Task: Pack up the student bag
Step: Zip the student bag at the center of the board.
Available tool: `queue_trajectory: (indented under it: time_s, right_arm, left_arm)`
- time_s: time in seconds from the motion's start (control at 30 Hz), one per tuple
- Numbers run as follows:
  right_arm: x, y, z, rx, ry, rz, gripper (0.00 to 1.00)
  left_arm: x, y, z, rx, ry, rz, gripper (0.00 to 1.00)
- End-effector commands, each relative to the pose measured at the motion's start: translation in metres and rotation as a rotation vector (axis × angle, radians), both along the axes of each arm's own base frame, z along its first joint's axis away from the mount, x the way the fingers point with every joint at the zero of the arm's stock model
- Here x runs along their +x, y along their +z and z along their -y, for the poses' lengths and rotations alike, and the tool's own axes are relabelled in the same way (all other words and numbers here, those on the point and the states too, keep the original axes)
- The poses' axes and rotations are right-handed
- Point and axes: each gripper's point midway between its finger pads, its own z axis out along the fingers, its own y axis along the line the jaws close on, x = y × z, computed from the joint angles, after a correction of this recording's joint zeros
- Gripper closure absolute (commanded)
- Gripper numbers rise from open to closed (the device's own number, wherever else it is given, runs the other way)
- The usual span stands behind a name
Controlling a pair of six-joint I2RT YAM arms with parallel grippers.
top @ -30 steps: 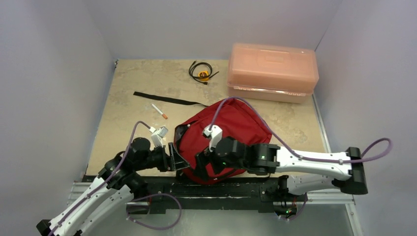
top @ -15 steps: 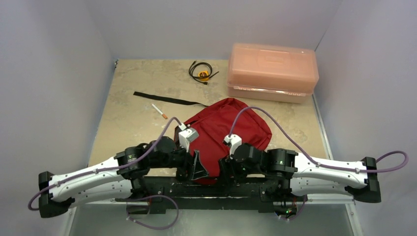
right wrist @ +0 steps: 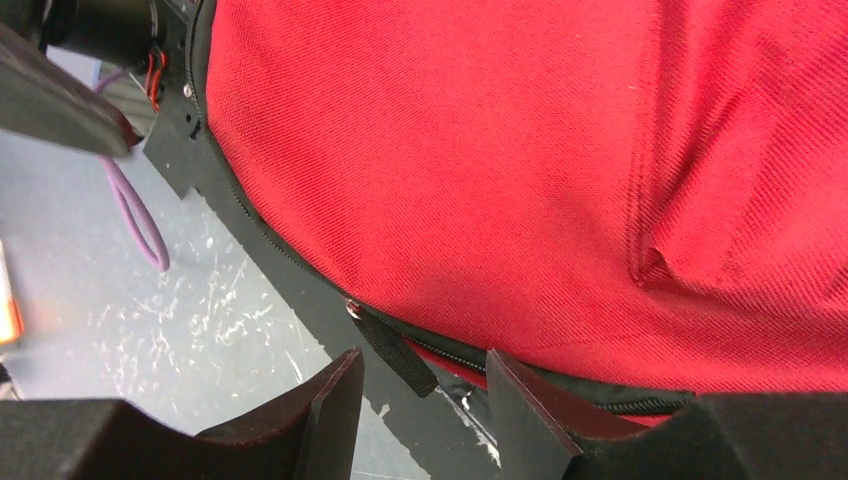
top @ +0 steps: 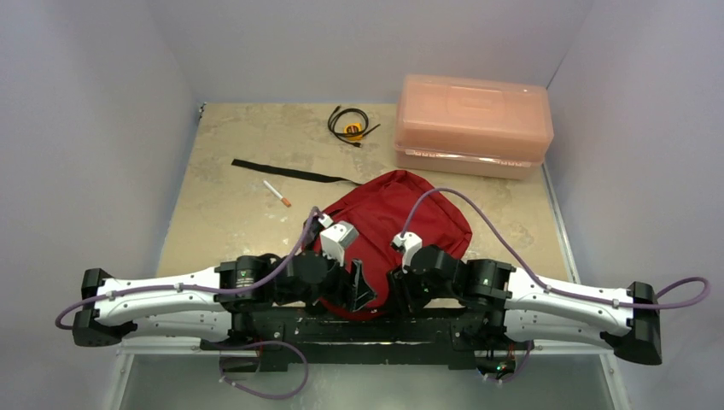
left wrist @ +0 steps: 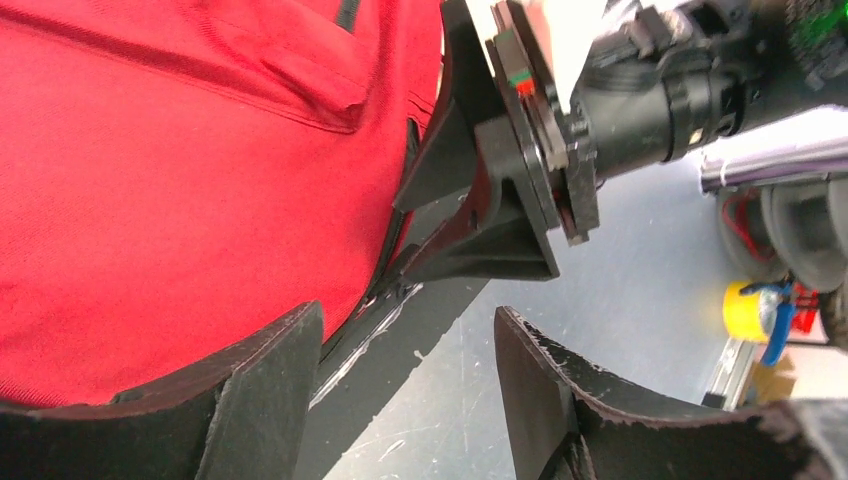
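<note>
Hardly begun, apparently. At 6 o'clock on the table: student bag (top: 401,218), seemingly zipped. Loose at its 10 and 12 o'clock: pen (top: 277,194), coiled cable (top: 351,124). Left gripper (left wrist: 405,330) spread, empty; right gripper (right wrist: 422,370) spread astride the zipper pull (right wrist: 395,355). To do: unzip, load.

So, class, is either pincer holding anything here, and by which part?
Nothing is held. The left pincer and right pincer are both open beside the red backpack; its black zipper pull sits by the right one's gap, unclamped.
</note>
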Motion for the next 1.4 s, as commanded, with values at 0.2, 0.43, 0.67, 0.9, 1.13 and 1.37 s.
queue_trajectory:
  time_s: [0.2, 0.43, 0.67, 0.9, 1.13, 1.37]
  right_arm:
    - [-0.021, 0.008, -0.029, 0.081, 0.170, -0.054, 0.54]
    - [-0.042, 0.006, -0.033, 0.086, 0.226, -0.136, 0.55]
    - [-0.059, 0.003, -0.053, 0.074, 0.275, -0.144, 0.53]
    - [-0.072, 0.068, -0.108, 0.385, 0.354, -0.192, 0.45]
    - [-0.004, 0.072, -0.039, 0.122, -0.088, -0.003, 0.46]
    - [0.069, 0.069, 0.064, -0.001, -0.635, 0.143, 0.29]
  left_arm:
    - [0.012, 0.006, -0.054, -0.030, 0.260, -0.137, 0.35]
    - [-0.001, -0.011, -0.073, -0.008, 0.330, -0.293, 0.36]
    - [-0.007, -0.025, -0.078, 0.065, 0.361, -0.358, 0.36]
    - [-0.004, -0.046, -0.089, 0.021, 0.471, -0.434, 0.39]
    - [-0.020, -0.033, -0.046, -0.148, 0.279, -0.465, 0.31]
    - [-0.047, -0.026, 0.021, -0.311, 0.311, -0.748, 0.32]
